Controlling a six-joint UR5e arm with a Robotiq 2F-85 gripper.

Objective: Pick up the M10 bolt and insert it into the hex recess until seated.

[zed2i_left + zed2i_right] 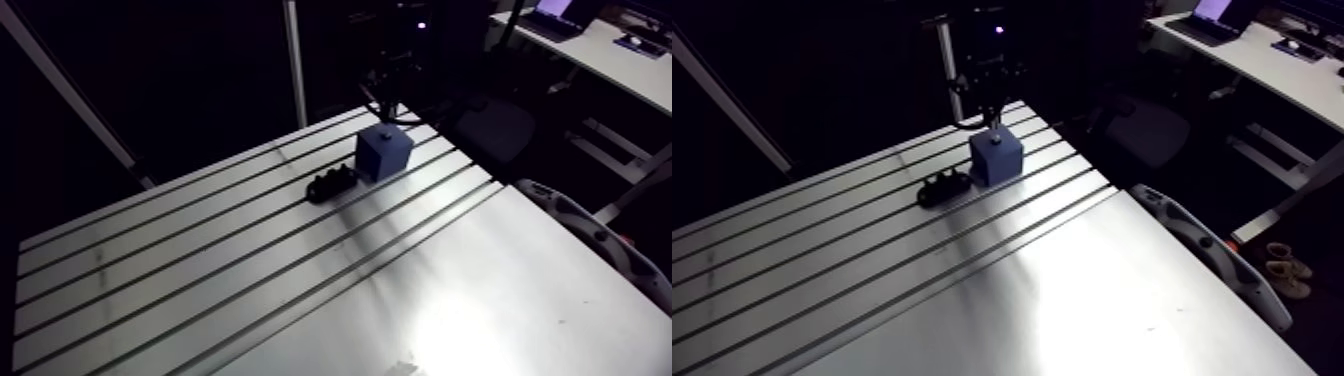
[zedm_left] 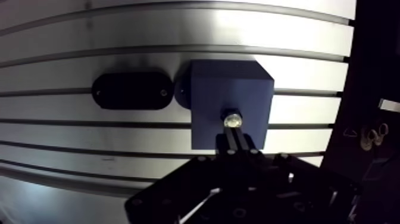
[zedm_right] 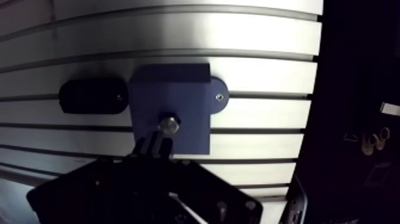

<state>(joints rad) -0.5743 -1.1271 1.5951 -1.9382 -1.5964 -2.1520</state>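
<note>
A blue block (image 2: 229, 95) stands on the slotted table (image 1: 300, 270). The M10 bolt (image 2: 233, 120) shows as a shiny head at the middle of the block's top face. In the wrist view my gripper (image 2: 232, 136) hangs straight over it, fingers drawn close with the bolt at their tips. Whether the bolt sits fully down in the recess is hidden by the fingers. In the arm view the gripper (image 1: 990, 112) is small and dark just above the blue block (image 1: 997, 158).
A black oval holder (image 2: 132, 90) lies on the table touching the block's side, seen also in the arm view as the black holder (image 1: 331, 184). The table's far edge runs close behind the block.
</note>
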